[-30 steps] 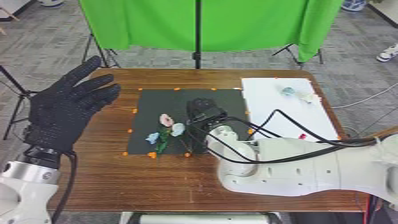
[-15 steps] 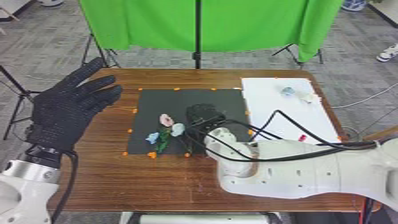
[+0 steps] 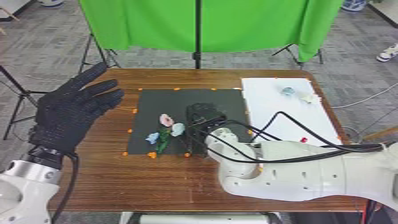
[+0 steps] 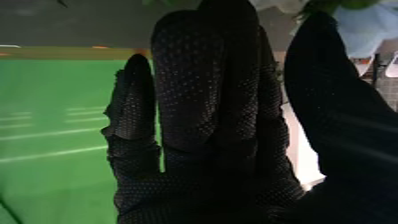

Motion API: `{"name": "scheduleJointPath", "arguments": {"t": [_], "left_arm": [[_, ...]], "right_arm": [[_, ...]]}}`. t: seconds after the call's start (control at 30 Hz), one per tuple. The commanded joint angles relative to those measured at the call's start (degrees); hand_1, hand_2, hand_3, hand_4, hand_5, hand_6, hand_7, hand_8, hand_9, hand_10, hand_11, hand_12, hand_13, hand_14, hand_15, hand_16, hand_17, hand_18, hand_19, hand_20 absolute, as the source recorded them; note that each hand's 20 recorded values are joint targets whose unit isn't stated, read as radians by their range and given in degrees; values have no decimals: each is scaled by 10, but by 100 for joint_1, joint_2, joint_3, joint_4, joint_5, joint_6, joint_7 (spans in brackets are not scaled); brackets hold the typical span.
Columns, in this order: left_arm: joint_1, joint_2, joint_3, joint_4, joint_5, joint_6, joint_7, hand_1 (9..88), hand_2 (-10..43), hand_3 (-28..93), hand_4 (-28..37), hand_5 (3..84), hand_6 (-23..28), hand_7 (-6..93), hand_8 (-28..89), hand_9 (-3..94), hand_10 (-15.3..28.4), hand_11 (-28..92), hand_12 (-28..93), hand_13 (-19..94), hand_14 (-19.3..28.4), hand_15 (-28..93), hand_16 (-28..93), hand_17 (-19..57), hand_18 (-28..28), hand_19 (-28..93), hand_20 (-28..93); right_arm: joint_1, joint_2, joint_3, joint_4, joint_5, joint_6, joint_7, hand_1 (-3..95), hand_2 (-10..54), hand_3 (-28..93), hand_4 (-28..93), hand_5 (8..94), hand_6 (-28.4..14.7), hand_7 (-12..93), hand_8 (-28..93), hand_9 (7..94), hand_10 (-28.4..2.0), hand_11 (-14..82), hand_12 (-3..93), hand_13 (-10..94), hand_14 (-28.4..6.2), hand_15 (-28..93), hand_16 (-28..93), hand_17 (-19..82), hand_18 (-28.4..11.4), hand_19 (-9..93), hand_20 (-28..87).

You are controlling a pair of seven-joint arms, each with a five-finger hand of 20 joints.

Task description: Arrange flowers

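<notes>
White arms (image 3: pixel 293 176), black cables (image 3: pixel 259 161), gloves (image 3: pixel 67 112) seemingly dotted.

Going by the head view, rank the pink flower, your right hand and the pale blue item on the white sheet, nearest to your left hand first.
1. Pink flower: left part of the black mat.
2. Right hand: over the mat, right of that flower.
3. Pale blue item: far right, on the white sheet.

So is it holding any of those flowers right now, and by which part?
Nothing seems to be held: the right hand has straight fingers with the thumb apart, and the left hand is open and empty.
</notes>
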Motion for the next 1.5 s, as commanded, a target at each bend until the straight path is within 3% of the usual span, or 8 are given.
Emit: {"name": "scheduleJointPath", "arguments": {"t": [0.03, 0.2, 0.3, 0.5, 0.6, 0.77, 1.07, 1.5], "left_arm": [[299, -94, -115, -76, 4, 128, 17, 239, 75, 763, -241, 335, 83, 162, -106, 314, 211, 252, 108, 241, 284, 447, -74, -43, 284, 512, 406], [516, -154, -116, -92, -52, 281, 190, 239, 75, 763, -242, 335, 84, 161, -106, 314, 211, 252, 107, 240, 284, 447, -74, -43, 284, 513, 406], [851, -224, -213, -166, -87, 430, 404, 238, 75, 764, -241, 335, 83, 161, -106, 314, 211, 252, 107, 240, 284, 447, -74, -43, 284, 512, 405], [1222, -353, -244, -215, -166, 536, 770, 229, 79, 757, -249, 334, 82, 162, -106, 313, 210, 251, 107, 240, 284, 448, -74, -43, 284, 513, 405], [1295, -378, -232, -214, -194, 566, 857, 221, 85, 752, -260, 333, 81, 161, -106, 313, 210, 251, 107, 240, 284, 447, -74, -44, 284, 513, 404], [1268, -360, -147, -188, -209, 575, 922, 214, 85, 755, -270, 332, 81, 159, -105, 313, 210, 250, 107, 240, 284, 446, -73, -45, 284, 511, 403], [1193, -364, -43, -183, -204, 613, 881, 213, 86, 757, -278, 331, 80, 161, -105, 313, 211, 249, 109, 240, 284, 444, -72, -46, 284, 511, 402], [1143, -317, 32, -210, -199, 631, 928, 215, 87, 755, -273, 331, 80, 161, -106, 313, 210, 250, 109, 240, 284, 444, -72, -45, 284, 512, 401]], "right_arm": [[117, 201, 159, -287, -116, 161, -139, 419, -95, 705, -283, 708, 36, 147, -97, 889, -84, 266, 179, 816, -45, 581, 193, 367, -193, 913, 165], [-120, 844, 852, -568, -165, 375, -106, 402, -95, 715, -283, 708, 36, 143, -117, 883, -86, 263, 179, 813, -47, 576, 192, 365, -194, 908, 163], [-349, 1304, 1523, -617, -22, 246, -54, 395, -95, 717, -283, 697, 29, 140, -122, 870, -93, 254, 176, 806, -57, 570, 190, 363, -198, 903, 160], [-574, 2060, 2327, -423, 383, 98, 134, 348, -69, 731, -282, 634, -1, 128, -118, 835, -113, 241, 167, 785, -76, 566, 180, 351, -209, 895, 144], [-596, 2300, 2496, -303, 552, -188, 244, 331, -56, 730, -281, 593, -15, 117, -115, 809, -128, 235, 162, 773, -85, 567, 175, 347, -214, 893, 136], [-708, 2667, 2616, -135, 668, -391, 396, 317, -49, 723, -279, 548, -25, 108, -111, 788, -140, 230, 159, 763, -94, 570, 168, 342, -220, 892, 126], [-508, 3066, 2264, 392, 940, -454, 626, 309, -48, 719, -274, 514, -29, 101, -106, 776, -146, 231, 154, 763, -97, 577, 157, 343, -224, 899, 108], [-486, 2747, 2055, 1215, 982, -1258, 464, 312, -71, 730, -280, 434, -24, 95, -102, 755, -146, 249, 158, 759, -91, 595, 156, 346, -222, 911, 83]]}}
